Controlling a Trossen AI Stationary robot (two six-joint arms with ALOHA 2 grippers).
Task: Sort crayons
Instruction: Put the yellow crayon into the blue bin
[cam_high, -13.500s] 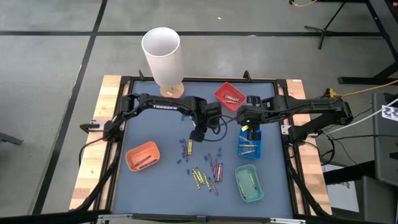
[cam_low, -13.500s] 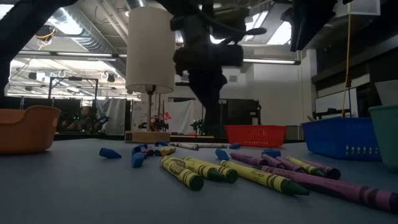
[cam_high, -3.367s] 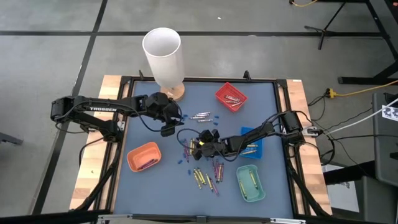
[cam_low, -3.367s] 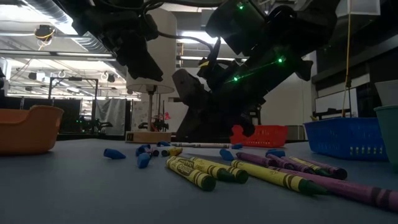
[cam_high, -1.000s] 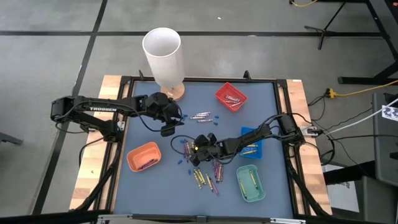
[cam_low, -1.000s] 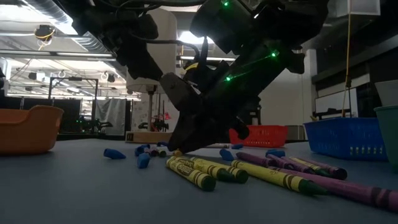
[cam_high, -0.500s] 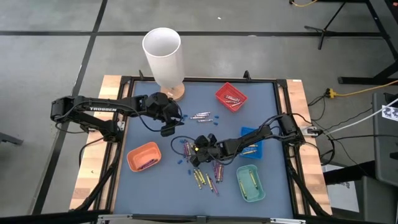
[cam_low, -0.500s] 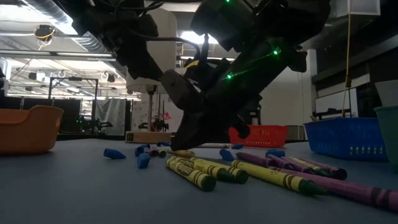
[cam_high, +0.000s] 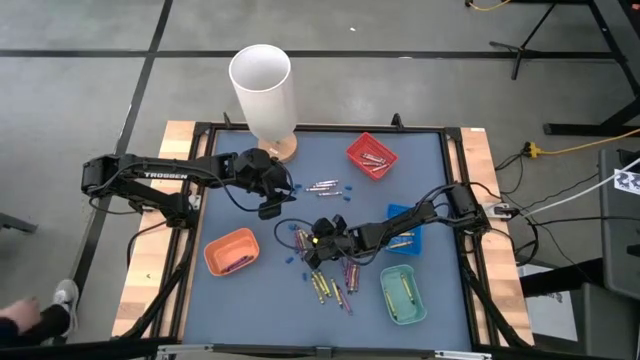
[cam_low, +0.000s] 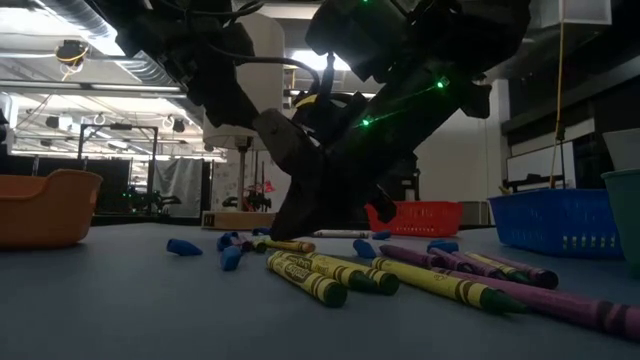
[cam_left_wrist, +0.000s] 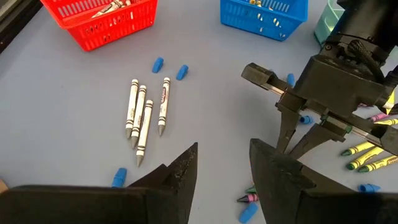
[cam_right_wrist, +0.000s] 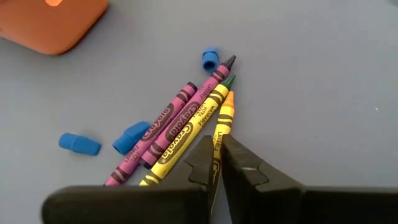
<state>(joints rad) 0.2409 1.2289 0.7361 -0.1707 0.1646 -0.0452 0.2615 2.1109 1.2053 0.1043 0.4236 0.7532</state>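
Crayons lie loose mid-table: yellow ones (cam_high: 322, 287), purple ones (cam_high: 350, 272) and a silver row (cam_left_wrist: 146, 115). My right gripper (cam_high: 308, 240) is low over a small cluster of purple (cam_right_wrist: 165, 124) and yellow (cam_right_wrist: 186, 140) crayons, shut on a gold-orange crayon (cam_right_wrist: 225, 109). My left gripper (cam_high: 270, 208) hovers open (cam_left_wrist: 224, 168) above the table's far left, near the silver crayons, touching nothing. My right gripper pinches the gold-orange crayon between its two fingers at the crayon's rear part (cam_right_wrist: 220, 132). The fingers slant down from the table's right side and lie roughly along the crayon. The crayon points away from the fingertips, nearly level and close above the table (cam_low: 290, 245); whether its tip is clear I cannot tell.
An orange tray (cam_high: 231, 251) sits at the near left, a green tray (cam_high: 402, 293) near right, a blue tray (cam_high: 404, 230) at right, a red tray (cam_high: 370, 153) far right. A tall white cylinder (cam_high: 262, 95) stands far left. Small blue bits (cam_right_wrist: 132, 137) lie scattered.
My right gripper has come across and down to the small crayon cluster and taken hold of the gold-orange crayon, which now sticks out from its fingertips just above the table in the low view.
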